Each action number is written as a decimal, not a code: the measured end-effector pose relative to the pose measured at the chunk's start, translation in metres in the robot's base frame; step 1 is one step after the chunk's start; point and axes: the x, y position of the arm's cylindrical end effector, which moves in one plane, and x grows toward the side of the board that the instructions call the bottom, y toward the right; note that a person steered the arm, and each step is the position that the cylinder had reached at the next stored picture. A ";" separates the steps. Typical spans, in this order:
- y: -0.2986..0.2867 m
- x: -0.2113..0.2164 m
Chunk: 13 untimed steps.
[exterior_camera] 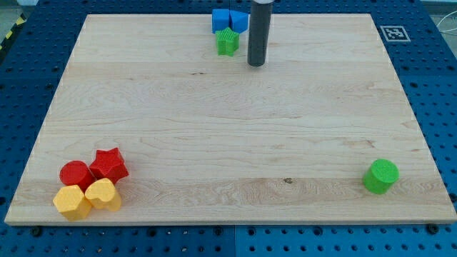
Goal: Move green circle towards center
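The green circle (380, 175) sits near the board's bottom right corner, alone. My tip (256, 63) is at the top middle of the board, far from the green circle, up and to the view's left of it. Just left of my tip stands a green star (227, 42), with a blue cube (221, 20) and a second blue block (238, 21) behind it. The rod's upper part leaves the view at the top.
At the bottom left is a cluster: a red circle (76, 175), a red star (109, 165), a yellow hexagon (72, 202) and a yellow heart (103, 194). The wooden board (228, 128) lies on a blue perforated table. A marker tag (392, 33) sits at the top right.
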 end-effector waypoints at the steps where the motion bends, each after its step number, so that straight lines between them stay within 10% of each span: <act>1: -0.028 -0.013; 4: -0.040 -0.036; 9: 0.153 0.285; 13: 0.237 0.253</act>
